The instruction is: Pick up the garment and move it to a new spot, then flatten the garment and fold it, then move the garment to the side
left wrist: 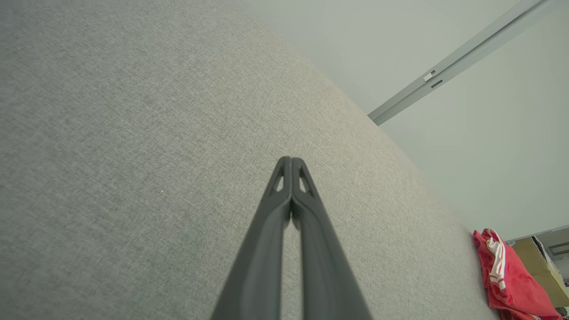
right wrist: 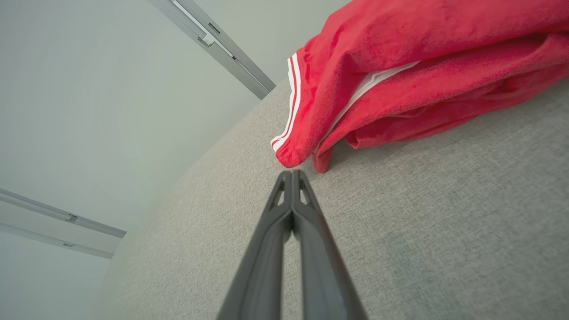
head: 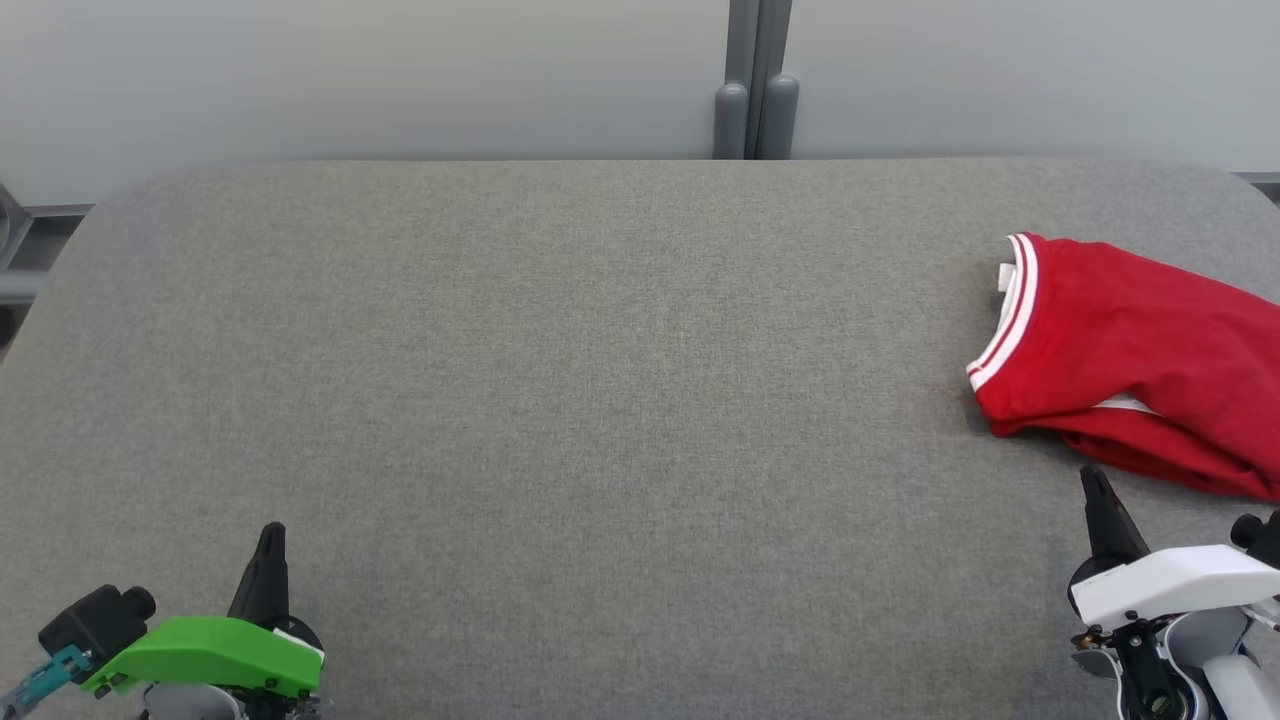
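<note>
The garment (head: 1130, 360) is a red jersey with a red-and-white striped collar, lying crumpled at the right edge of the grey table (head: 560, 380). Part of it runs off the head view. My right gripper (head: 1094, 480) is shut and empty, its tip just short of the garment's near edge. In the right wrist view the shut fingers (right wrist: 291, 178) point at the garment's (right wrist: 400, 71) striped collar corner, nearly touching it. My left gripper (head: 272, 535) is shut and empty at the lower left, far from the garment. The left wrist view has the garment (left wrist: 506, 275) far off at the table's end, beyond the shut left gripper (left wrist: 291, 162).
A pale wall with grey metal posts (head: 755, 100) stands behind the table. A cardboard box (left wrist: 540, 262) sits beyond the table's end near the garment. The table's fabric top stretches wide between the two grippers.
</note>
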